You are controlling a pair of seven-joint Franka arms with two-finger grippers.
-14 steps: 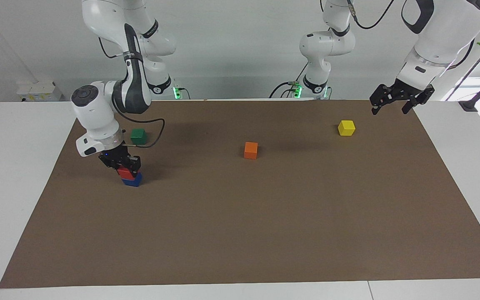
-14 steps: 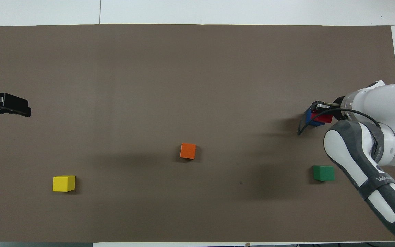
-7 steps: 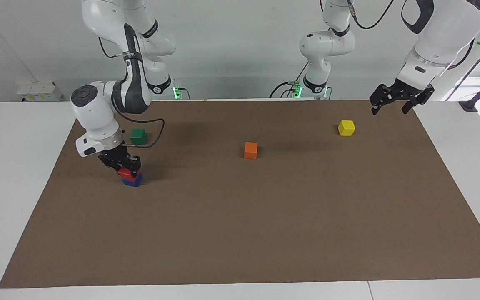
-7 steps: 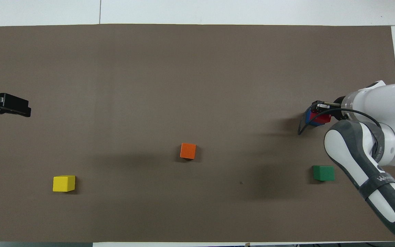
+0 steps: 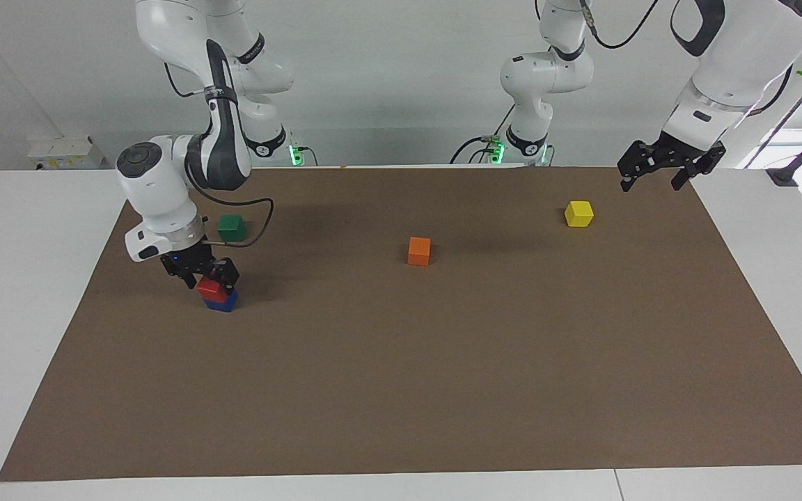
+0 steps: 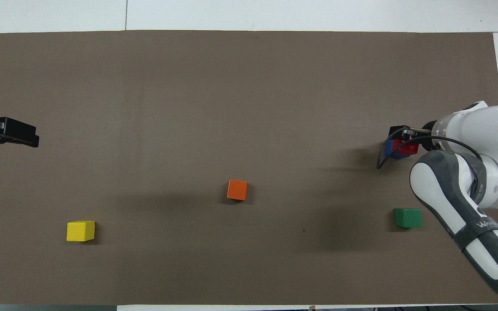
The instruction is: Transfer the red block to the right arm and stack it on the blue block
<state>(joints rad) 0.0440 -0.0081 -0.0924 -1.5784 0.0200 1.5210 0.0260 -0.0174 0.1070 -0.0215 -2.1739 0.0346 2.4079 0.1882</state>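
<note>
Right gripper: directly over the stack, fingers spread astride the red block, no longer pinching it. Red block sits on the blue block, near the green cube. Advice: rise straight up, no sideways drag. Left gripper: waiting, open, above the mat's edge.

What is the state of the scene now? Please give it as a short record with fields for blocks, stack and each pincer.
stack: red block rests on blue block, toward the right arm's end of the table
right pincer: at the red block, fingers open around its top
left pincer: open, waiting in the air over the edge of the brown mat, near the yellow block
green block: on the mat, nearer to the robots than the stack
orange block: alone near the mat's middle
</note>
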